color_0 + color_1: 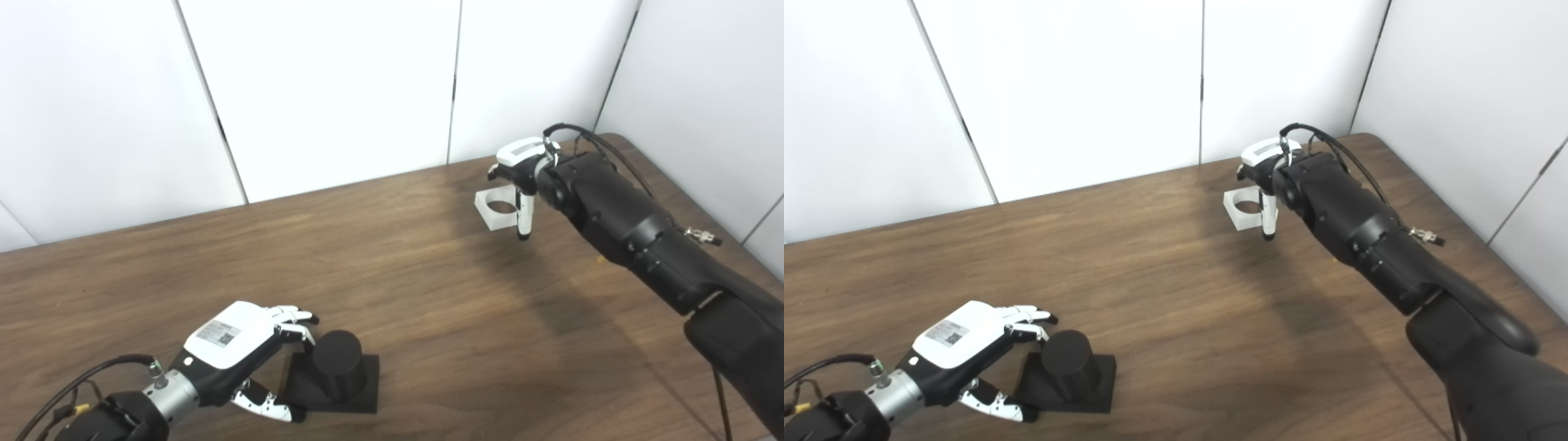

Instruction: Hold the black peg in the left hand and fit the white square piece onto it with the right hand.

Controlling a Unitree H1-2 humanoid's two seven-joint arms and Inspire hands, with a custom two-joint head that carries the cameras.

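Note:
The black peg (339, 358) is a short cylinder standing upright on a square black base (365, 392) near the table's front left. My left hand (245, 346) is partly shut just left of it, fingers over the base's left edge and thumb low at its front, not closed on the peg. The white square piece (495, 209) with a round hole lies right of centre at the back of the table. My right hand (520, 162) hovers over its right side, thumb pointing down across its right edge. The other fingers are mostly hidden, and no grasp shows.
The brown wooden table (429, 306) runs to white wall panels at the back and right. The right forearm (637, 233) stretches along the table's right side with a cable loop on top.

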